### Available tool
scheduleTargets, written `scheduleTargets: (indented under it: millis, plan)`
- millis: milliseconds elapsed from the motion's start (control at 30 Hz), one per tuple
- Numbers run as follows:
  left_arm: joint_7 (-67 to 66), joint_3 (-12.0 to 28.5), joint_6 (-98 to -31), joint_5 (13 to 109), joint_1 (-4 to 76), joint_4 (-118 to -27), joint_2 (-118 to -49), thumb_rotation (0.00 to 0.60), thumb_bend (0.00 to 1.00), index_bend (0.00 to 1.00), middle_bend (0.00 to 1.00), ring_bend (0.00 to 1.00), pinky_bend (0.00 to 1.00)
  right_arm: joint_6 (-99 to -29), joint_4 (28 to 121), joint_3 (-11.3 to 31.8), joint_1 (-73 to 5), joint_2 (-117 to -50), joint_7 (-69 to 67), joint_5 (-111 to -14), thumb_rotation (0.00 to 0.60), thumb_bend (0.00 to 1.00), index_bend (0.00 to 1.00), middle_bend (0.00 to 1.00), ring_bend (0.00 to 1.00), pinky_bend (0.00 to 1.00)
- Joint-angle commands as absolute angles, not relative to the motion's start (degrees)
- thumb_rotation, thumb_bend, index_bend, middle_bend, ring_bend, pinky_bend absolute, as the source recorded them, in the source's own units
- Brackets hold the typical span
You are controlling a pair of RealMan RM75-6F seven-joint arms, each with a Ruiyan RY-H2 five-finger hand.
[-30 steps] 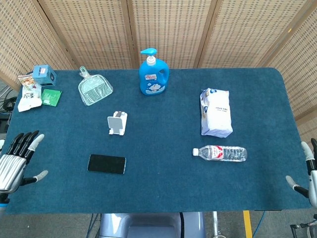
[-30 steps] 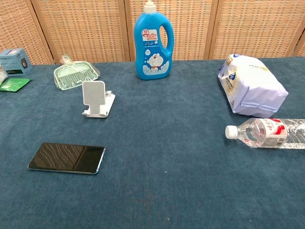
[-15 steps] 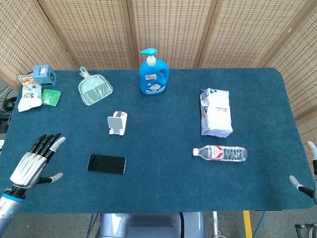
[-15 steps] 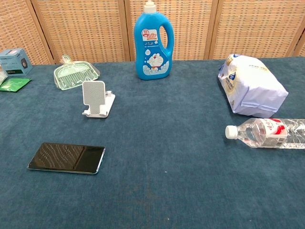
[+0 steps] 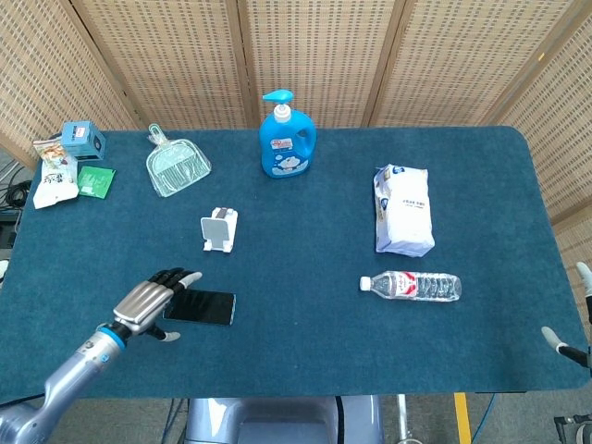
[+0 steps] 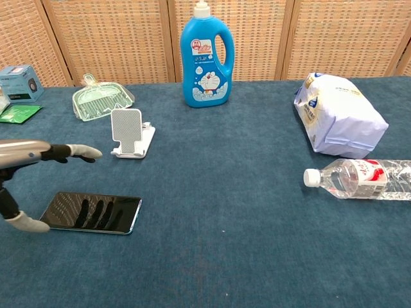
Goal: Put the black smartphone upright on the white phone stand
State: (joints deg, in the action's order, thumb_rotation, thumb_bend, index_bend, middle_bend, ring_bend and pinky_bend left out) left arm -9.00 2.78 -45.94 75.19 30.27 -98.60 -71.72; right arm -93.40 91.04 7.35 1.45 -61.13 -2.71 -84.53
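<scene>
Hovering spread-fingered over the flat black smartphone (image 5: 200, 306), the left hand (image 5: 150, 301) holds nothing; white phone stand (image 5: 218, 228) empty.

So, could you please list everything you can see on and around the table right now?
smartphone: 1, black, flat near the front left
phone stand: 1, white, behind the smartphone
detergent bottle: 1, blue, back centre
dustpan: 1, clear green, back left
box: 1, blue, far back left
packets: a few, white and green, left edge
tissue pack: 1, white, right
water bottle: 1, clear, lying on its side, right front
table: 1, blue cloth
left hand: open, above the smartphone's left end
right hand: only fingertips at the right edge
</scene>
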Motion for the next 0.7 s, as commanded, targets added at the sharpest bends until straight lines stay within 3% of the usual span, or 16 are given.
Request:
scheduleTargets:
  millis: [33, 300, 700]
  plan:
    - [-13.23, 4.03, -42.87, 69.4, 33.51, -96.74, -75.87, 0.6, 0.0, 0.06, 0.11, 0.06, 0.09, -93.24, 90.97, 7.4, 1.4, -61.11, -2.86, -84.35, 0.6, 0.0, 0.0, 0.0, 0.0, 0.0]
    - [-17.7, 3.79, -43.81, 63.29, 35.17, -93.6, -80.0, 0.6, 0.0, 0.12, 0.2, 0.15, 0.14, -92.36, 90.79, 7.57, 1.06, -61.03, -3.28, -83.73, 0.6, 0.0, 0.0, 0.0, 0.0, 0.0]
    - [-24.19, 2.6, -49.5, 56.52, 35.59, -92.06, -84.41, 0.6, 0.04, 0.16, 0.23, 0.19, 0.16, -92.51, 90.65, 7.65, 1.19, -60.78, -4.33, -83.6, 0.6, 0.0, 0.0, 0.0, 0.0, 0.0]
